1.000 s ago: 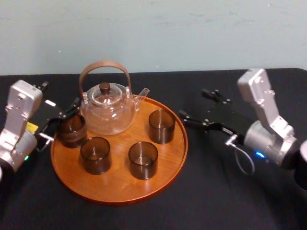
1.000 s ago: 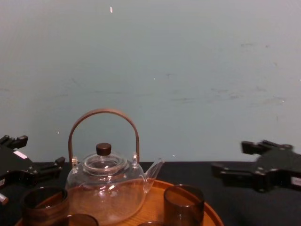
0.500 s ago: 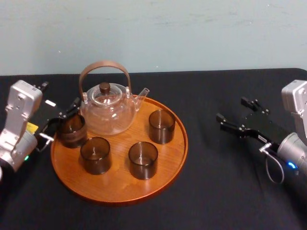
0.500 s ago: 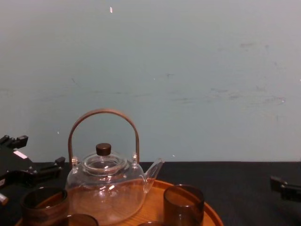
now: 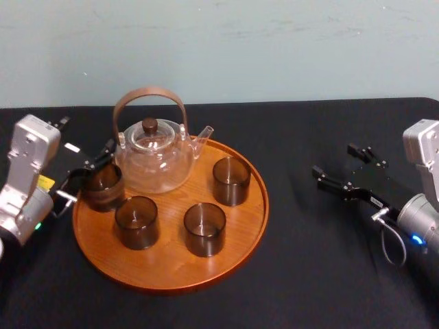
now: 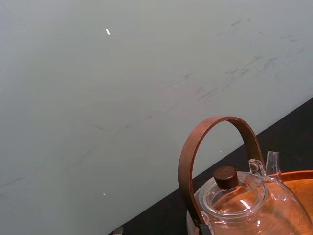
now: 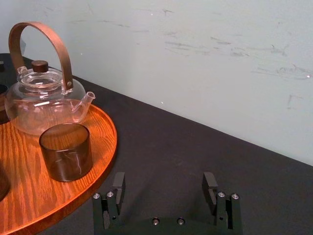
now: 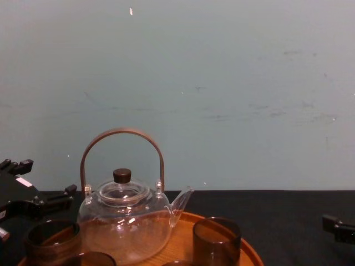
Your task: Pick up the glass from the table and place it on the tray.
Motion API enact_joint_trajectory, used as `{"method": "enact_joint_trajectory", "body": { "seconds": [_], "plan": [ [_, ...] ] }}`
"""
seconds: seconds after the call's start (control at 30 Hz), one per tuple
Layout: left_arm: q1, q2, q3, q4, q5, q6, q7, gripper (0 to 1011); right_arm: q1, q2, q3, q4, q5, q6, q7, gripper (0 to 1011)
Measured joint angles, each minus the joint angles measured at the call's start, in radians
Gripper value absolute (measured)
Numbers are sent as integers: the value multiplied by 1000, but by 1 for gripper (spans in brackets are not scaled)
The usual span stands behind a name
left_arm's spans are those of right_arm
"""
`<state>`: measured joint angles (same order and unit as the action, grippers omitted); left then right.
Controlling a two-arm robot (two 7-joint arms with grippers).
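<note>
The round orange-brown wooden tray [image 5: 171, 264] holds a clear teapot [image 5: 154, 154] and several dark glasses. One glass [image 5: 101, 186] sits at the tray's left edge, and my left gripper [image 5: 86, 173] stands open with both fingers above and behind it. Three more glasses [image 5: 136, 221] [image 5: 204, 228] [image 5: 230, 180] stand free on the tray. My right gripper [image 5: 334, 160] hovers open and empty over the black table, well right of the tray. In the right wrist view its fingers [image 7: 117, 188] point over bare black cloth, to the right of the nearest glass [image 7: 66, 152] on the tray [image 7: 29, 196].
A black cloth [image 5: 309, 274] covers the table, and a pale wall [image 8: 222, 83] rises behind it. The teapot's tall brown handle [image 8: 122, 133] arches over the back of the tray. Bare cloth lies between the tray and my right gripper.
My right gripper has drawn back to the right, away from the tray's edge, still open. The left arm, glasses and teapot have not moved.
</note>
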<state>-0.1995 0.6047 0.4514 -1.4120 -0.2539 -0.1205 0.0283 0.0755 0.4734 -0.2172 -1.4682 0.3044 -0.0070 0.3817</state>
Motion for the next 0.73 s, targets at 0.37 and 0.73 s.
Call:
{"method": "enact_joint_trajectory", "body": {
  "seconds": [0.37, 0.73],
  "plan": [
    [0, 0, 0, 0, 0, 0, 0, 1002, 1, 1, -1, -2, 0, 0, 3, 1002],
    [0, 0, 0, 0, 0, 0, 0, 1001, 2, 1, -1, -3, 0, 0, 4, 1002]
  ]
}}
